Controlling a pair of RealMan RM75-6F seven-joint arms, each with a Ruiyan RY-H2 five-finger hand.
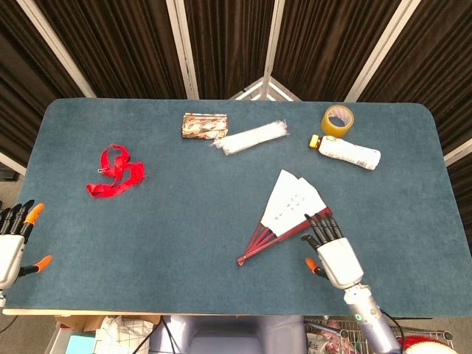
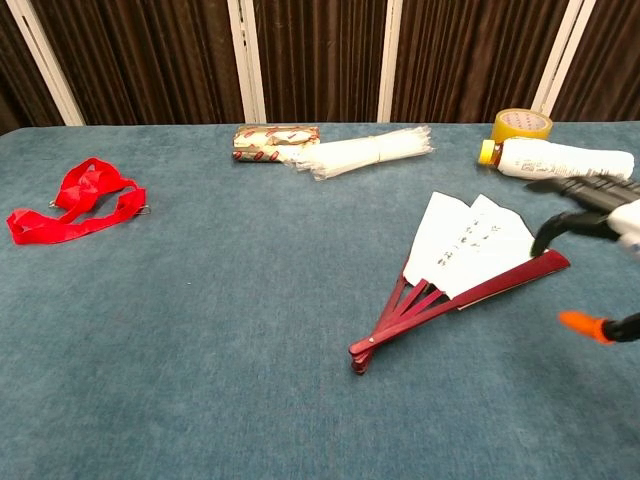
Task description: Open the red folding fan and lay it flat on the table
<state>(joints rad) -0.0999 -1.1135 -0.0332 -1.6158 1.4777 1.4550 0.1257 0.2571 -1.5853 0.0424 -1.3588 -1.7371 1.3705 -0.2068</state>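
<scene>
Lying just beside right hand (image 1: 333, 251): half-spread red fan (image 1: 287, 214).

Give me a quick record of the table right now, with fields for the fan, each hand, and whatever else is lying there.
fan: red folding fan, partly open, flat on the table
right hand: right hand open, fingertips at the fan's outer red rib, contact unclear
left hand: left hand open, at the table's left edge, holds nothing
other items: red ribbon, patterned packet, clear plastic bundle, tape roll, white bottle
</scene>
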